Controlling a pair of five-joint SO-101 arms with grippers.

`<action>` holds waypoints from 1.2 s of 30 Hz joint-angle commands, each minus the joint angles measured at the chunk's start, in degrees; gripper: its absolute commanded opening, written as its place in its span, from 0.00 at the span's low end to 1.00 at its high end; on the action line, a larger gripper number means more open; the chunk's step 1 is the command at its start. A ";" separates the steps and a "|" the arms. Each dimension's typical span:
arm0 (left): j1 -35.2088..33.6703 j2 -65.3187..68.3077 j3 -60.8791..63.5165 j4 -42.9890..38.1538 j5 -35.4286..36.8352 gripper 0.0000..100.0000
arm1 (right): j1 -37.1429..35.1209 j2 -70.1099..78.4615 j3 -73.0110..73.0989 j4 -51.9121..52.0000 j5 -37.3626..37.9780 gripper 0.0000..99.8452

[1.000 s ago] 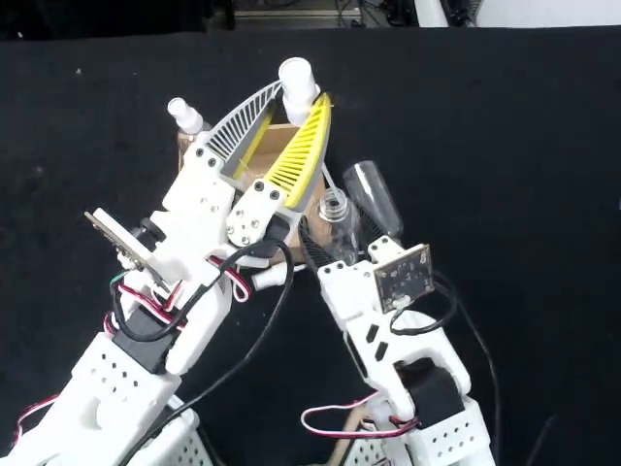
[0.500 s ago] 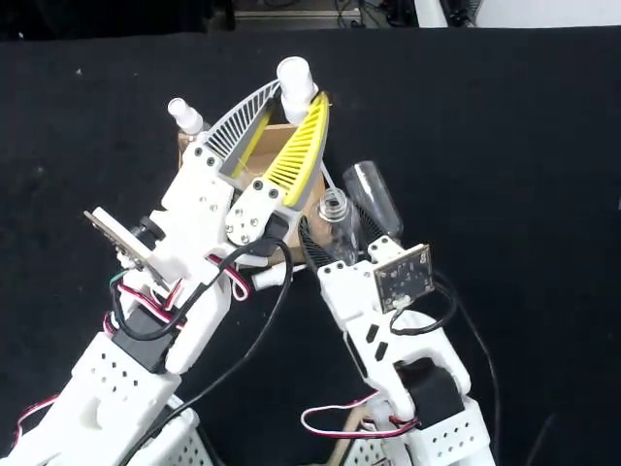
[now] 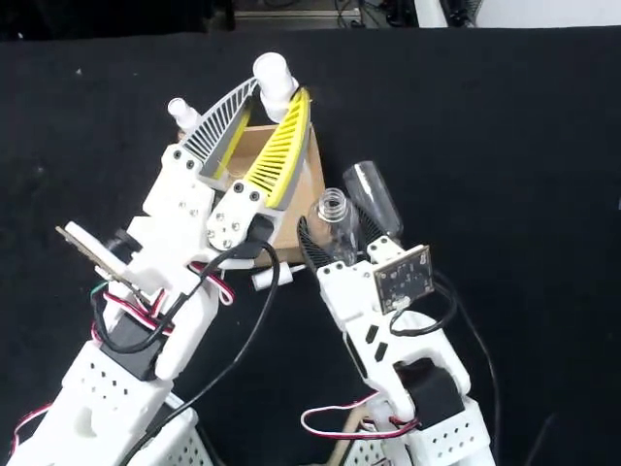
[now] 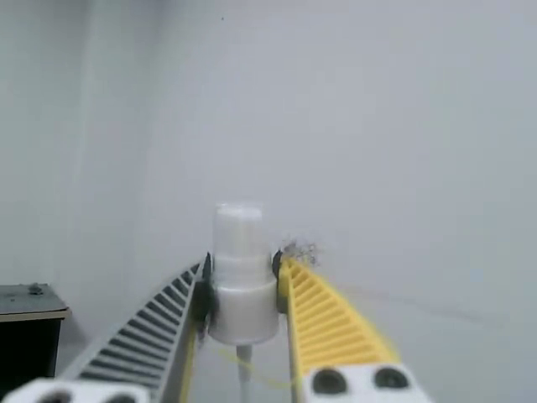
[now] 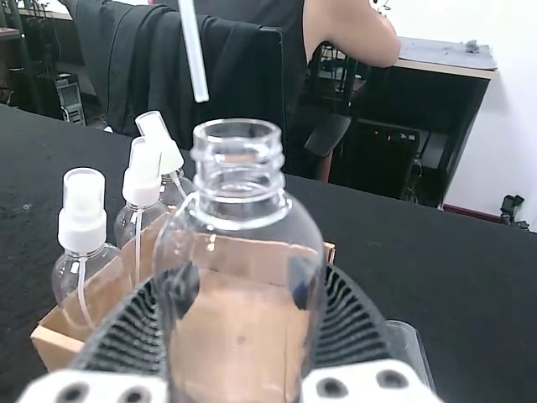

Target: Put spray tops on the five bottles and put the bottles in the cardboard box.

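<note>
Spray top held high, open bottle waiting beside the box

The left gripper (image 3: 277, 97) is clamped on a white spray top (image 4: 242, 285) above the cardboard box (image 5: 52, 337) near the middle of the worktop. The right gripper (image 3: 335, 241) grasps an uncapped clear bottle (image 5: 239, 218) upright just beside the box. The dip tube (image 5: 195, 50) hangs off to one side of the neck. Lowered like this, it would likely catch the rim and bend, or tilt the bottle.

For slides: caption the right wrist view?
Right gripper grips uncapped bottle; three capped bottles stand in cardboard box beyond.
</note>
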 commanded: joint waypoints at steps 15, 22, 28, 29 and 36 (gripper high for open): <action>3.91 -0.88 -1.71 -0.35 -0.18 0.04 | -0.79 -2.59 -0.48 -1.67 0.09 0.01; 4.88 -0.88 -0.57 -0.44 -0.18 0.04 | -0.79 -2.59 -0.48 -1.67 0.09 0.01; 5.85 -0.70 -0.48 -0.35 -0.18 0.04 | -0.79 -2.59 -0.48 -1.67 0.09 0.01; 5.85 -0.26 -0.48 -0.35 -0.18 0.04 | -0.79 -2.59 -0.48 -1.67 0.09 0.01; 5.49 6.07 -0.31 -0.26 -0.53 0.04 | -0.79 -2.59 -0.48 -1.67 0.09 0.01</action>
